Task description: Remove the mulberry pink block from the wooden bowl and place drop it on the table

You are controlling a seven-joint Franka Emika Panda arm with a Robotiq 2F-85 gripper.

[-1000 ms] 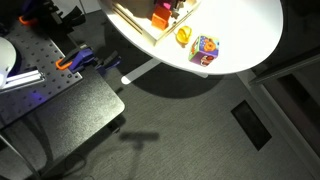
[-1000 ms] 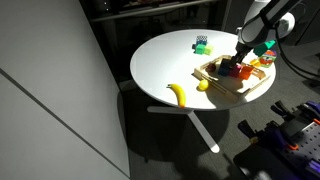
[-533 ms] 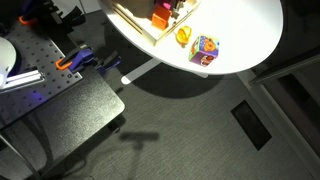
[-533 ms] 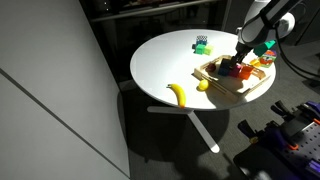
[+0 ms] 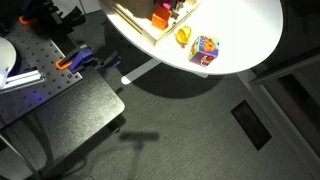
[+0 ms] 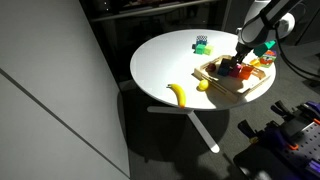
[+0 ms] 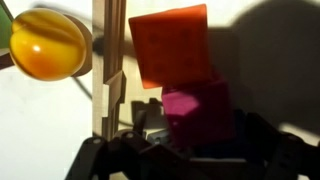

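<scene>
In the wrist view the mulberry pink block lies inside the wooden bowl, right below an orange block. My gripper reaches down over the pink block, its dark fingers standing open on either side of it and apart from it. In an exterior view the gripper hangs low over the wooden bowl on the white round table. In an exterior view only a corner of the bowl shows, and the pink block is visible at the top edge there.
A yellow round fruit lies just outside the bowl's rim. A banana and a multicoloured cube sit on the table. A dark perforated bench stands beside the table. More things fill the bowl.
</scene>
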